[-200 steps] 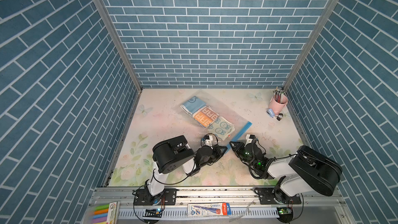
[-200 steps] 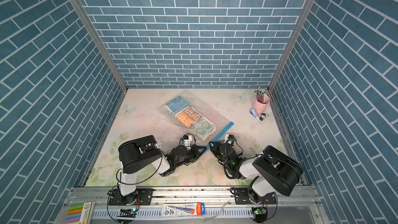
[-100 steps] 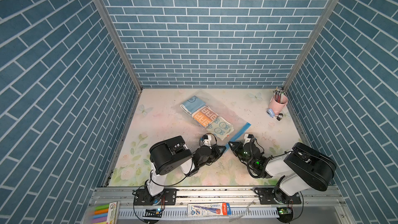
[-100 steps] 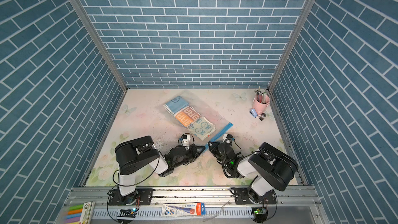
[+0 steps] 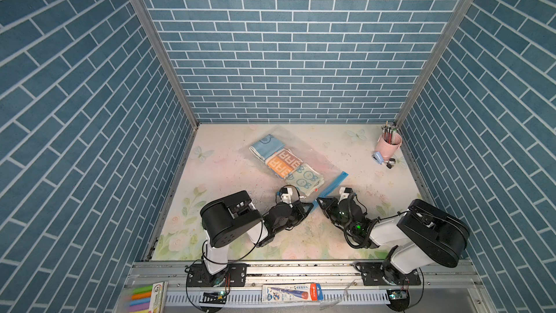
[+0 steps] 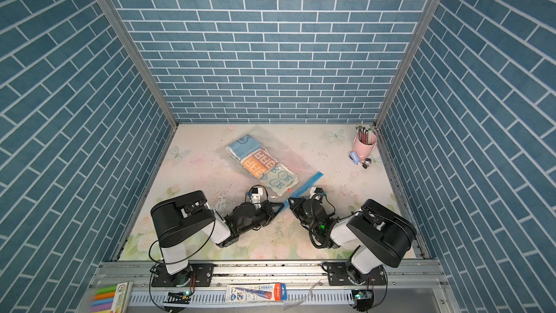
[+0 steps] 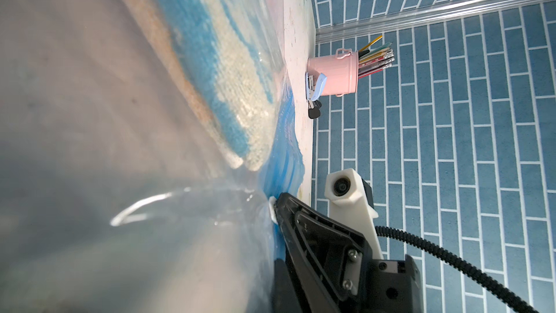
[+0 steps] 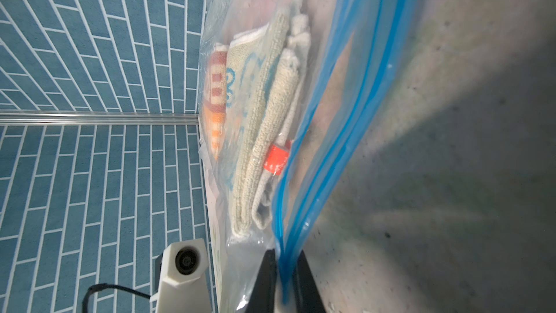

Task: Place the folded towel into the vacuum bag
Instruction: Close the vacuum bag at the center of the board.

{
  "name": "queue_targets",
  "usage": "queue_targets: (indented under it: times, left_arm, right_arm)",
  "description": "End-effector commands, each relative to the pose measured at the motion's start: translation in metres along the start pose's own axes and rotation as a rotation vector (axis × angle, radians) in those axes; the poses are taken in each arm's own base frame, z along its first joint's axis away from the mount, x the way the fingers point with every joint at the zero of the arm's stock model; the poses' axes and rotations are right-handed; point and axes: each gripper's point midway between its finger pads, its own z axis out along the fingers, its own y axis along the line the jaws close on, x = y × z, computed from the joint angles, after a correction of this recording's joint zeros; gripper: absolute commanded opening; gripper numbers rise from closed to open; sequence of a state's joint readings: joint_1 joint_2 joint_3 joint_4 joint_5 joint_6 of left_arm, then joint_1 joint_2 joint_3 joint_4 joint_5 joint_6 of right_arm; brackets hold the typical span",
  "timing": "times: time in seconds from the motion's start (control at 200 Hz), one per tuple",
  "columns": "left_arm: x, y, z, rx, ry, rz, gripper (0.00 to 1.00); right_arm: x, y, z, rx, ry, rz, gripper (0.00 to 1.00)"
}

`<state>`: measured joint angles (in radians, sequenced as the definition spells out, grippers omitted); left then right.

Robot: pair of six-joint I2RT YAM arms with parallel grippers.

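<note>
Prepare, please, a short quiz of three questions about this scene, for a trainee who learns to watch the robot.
1. True or false: the folded towel is already inside the vacuum bag.
2. What does the right claw pinch? A) the folded towel B) the blue zip strip C) a spoon
3. Name the container that stands in the far right corner of the table.
Key: 1 true; 2 B; 3 the pink cup.
</note>
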<state>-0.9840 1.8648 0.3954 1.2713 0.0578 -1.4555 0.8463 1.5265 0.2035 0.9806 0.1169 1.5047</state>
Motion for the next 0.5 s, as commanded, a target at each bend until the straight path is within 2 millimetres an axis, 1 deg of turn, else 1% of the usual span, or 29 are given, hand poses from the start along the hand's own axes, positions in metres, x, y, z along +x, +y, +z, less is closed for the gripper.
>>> queue_targets:
  times: [0.0, 0.115, 0.255, 0.495]
  left_arm:
    - [0.002, -0.004, -0.011, 0.024, 0.031, -0.002, 0.00]
    - [0.004, -0.005, -0.013, 0.027, 0.043, -0.003, 0.00]
    - [0.004, -0.006, -0.014, 0.028, 0.046, -0.006, 0.00]
    - [0.004, -0.002, -0.019, 0.019, 0.048, -0.009, 0.00]
  right_arm:
    - [-0.054, -0.063, -0.014, 0.241, -0.278, 0.016, 0.00]
    - [-0.062, -0.075, -0.020, 0.289, -0.326, 0.017, 0.00]
    - [-0.070, -0.084, -0.027, 0.327, -0.377, 0.021, 0.00]
    - [-0.080, -0.087, -0.034, 0.347, -0.435, 0.015, 0.00]
